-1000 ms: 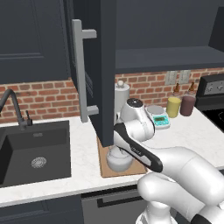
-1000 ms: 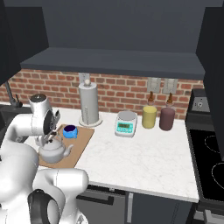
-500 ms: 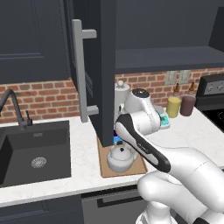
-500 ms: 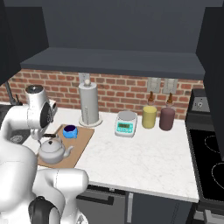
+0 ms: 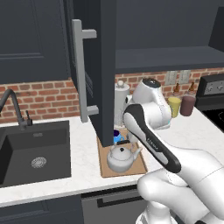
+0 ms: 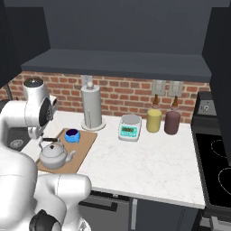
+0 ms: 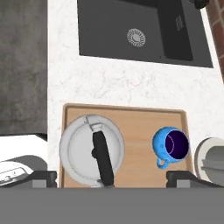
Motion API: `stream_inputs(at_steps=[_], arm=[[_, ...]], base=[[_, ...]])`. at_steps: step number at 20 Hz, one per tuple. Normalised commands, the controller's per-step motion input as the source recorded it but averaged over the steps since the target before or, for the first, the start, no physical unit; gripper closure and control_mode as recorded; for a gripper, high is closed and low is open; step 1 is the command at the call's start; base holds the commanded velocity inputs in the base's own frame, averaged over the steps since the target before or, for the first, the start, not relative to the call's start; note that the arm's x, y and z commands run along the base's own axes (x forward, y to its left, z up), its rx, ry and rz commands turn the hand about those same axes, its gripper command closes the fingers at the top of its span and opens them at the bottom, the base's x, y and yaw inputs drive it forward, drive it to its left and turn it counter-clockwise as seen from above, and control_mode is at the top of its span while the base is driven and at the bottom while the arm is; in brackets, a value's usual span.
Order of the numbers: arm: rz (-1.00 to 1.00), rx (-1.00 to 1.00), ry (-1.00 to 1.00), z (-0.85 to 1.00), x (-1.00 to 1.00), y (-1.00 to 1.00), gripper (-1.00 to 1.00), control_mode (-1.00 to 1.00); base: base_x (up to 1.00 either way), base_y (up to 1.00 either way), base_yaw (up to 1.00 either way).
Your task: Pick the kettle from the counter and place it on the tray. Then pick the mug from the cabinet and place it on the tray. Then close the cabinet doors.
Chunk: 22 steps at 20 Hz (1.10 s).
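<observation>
Left base view: the tray (image 5: pixel 131 168) lies at lower centre on the white surface (image 5: pixel 83 162), carrying the kettle (image 5: pixel 121 157), with the mug (image 5: pixel 117 138) behind it, a blue sliver half hidden by the open cabinet door (image 5: pixel 104 70). The arm crosses the tray's right side. A dark sink (image 5: pixel 30 151) sits at left.

Right base view: at left centre the tray (image 6: pixel 83 151) holds the kettle (image 6: pixel 54 154) toward the frame's bottom and the mug (image 6: pixel 72 135) above it, apart. The paper-towel roll (image 6: pixel 91 108) stands just past the tray; a scale (image 6: pixel 130 127), a yellow canister (image 6: pixel 154 120) and a maroon canister (image 6: pixel 172 122) line the brick wall.

Hand view: looking down, the kettle (image 7: pixel 91 151) is cut by the bottom edge, the mug (image 7: pixel 171 145) sits empty to its right, both on the tray (image 7: pixel 135 124). The jaws (image 7: pixel 111 177) stand released, wide, grasping nothing
</observation>
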Motion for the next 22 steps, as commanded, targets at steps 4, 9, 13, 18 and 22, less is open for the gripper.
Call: stream_inputs(at_steps=[4, 9, 13, 18, 22], arm=[[0.00, 0.06, -0.08, 0.37, -0.35, -0.30, -1.00, -1.00], [-0.02, 0.15, -0.17, 0.03, -0.81, -0.52, -1.00, -1.00], [-0.10, 0.26, -0.27, -0.02, -1.00, -0.76, -1.00, -1.00], [-0.13, 0.26, -0.14, 0.15, -0.63, -0.80, -1.00, -1.00], [-0.11, 0.25, 0.00, 0.08, -0.06, -0.76, -1.00, -1.00]], base=[[0.00, 0.00, 0.00], [0.00, 0.00, 0.00], [0.00, 0.00, 0.00], [0.00, 0.00, 0.00], [0.00, 0.00, 0.00]])
